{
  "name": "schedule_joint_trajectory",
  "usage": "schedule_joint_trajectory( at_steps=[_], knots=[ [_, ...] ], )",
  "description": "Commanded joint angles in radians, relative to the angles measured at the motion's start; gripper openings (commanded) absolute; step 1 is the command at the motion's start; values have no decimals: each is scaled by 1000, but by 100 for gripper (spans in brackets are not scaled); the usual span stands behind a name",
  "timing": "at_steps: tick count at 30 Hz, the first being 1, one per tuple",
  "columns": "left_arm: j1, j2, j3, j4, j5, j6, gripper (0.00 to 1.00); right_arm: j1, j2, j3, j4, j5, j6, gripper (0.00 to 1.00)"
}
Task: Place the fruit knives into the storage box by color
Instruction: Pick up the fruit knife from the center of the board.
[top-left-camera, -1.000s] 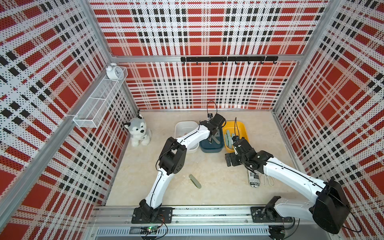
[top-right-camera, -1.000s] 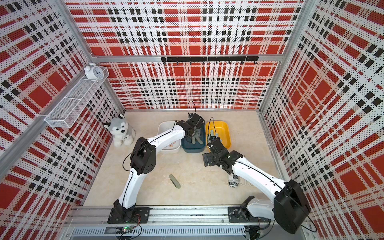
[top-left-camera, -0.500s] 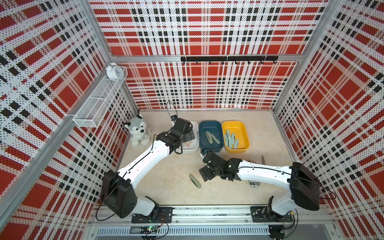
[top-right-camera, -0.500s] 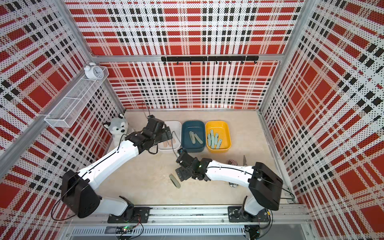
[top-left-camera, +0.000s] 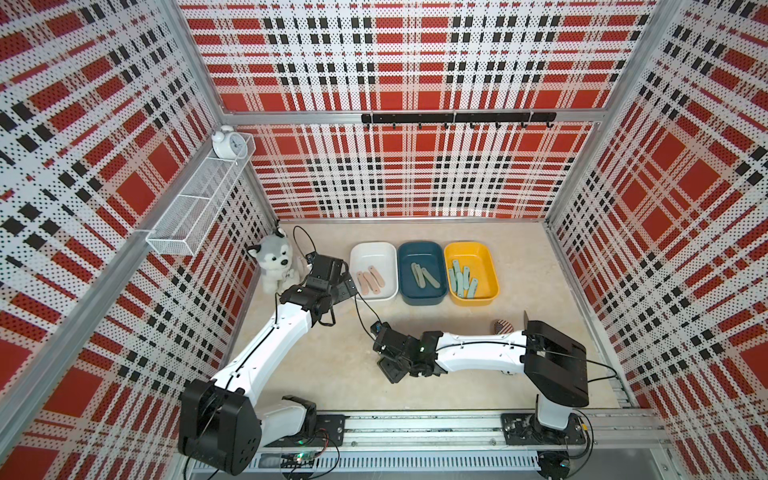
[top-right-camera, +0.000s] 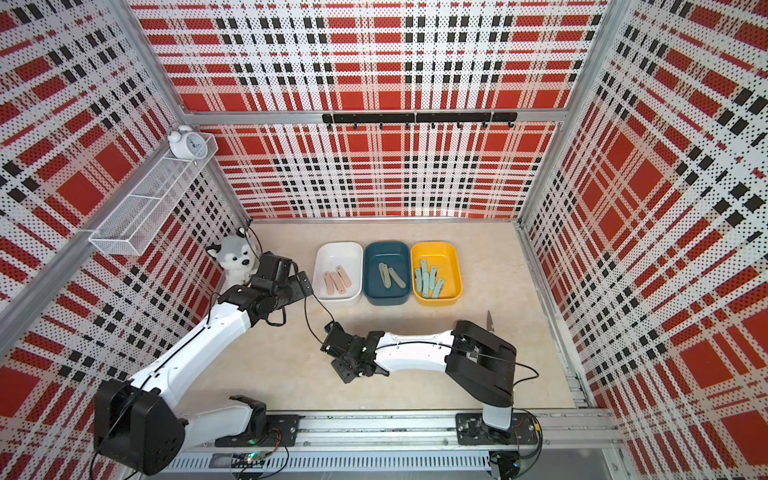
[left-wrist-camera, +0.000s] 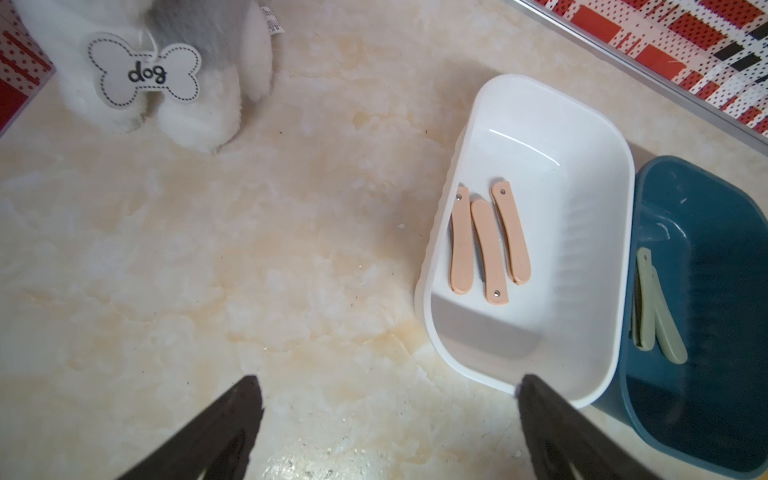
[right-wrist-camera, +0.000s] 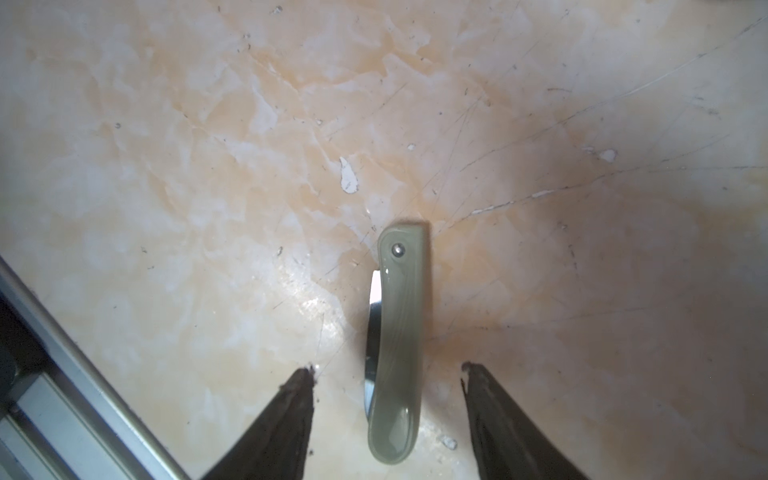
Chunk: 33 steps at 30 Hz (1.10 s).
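**Bright top views, softer wrist views**

Both top views are lit brightly and evenly from above; wall lines are bowed toward the edges. Soft shadows are cast under the arms onto the tabletop (top-left-camera: 332, 365). In the left wrist view a thin glare streak is seen on the white bin (left-wrist-camera: 590, 249) wall and a grey shadow on its floor; the left fingertips (left-wrist-camera: 224, 428) are out of focus. In the right wrist view one side is dimmed by a broad shadow, a glare patch is noted beside the grey-green knife (right-wrist-camera: 401, 332), and the right fingertips (right-wrist-camera: 286, 424) are blurred.
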<state>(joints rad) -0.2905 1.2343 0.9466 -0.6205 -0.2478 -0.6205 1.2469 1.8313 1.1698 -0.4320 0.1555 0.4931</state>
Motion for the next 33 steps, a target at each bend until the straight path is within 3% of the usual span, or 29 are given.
schedule_joint_trajectory(
  at_steps=[1, 14, 23, 33],
  knots=[
    [3, 5, -15, 29, 26, 16, 99, 23, 28, 29, -54, 28, 13, 62],
    [-1, 0, -31, 45, 20, 19, 98, 22, 116, 58, -93, 95, 7, 60],
    [10, -2, -23, 44, 20, 25, 98, -21, 104, -3, -79, 57, 29, 35],
    [11, 4, -15, 43, 22, 25, 99, -77, 36, -68, -86, 81, 38, 22]
  ],
)
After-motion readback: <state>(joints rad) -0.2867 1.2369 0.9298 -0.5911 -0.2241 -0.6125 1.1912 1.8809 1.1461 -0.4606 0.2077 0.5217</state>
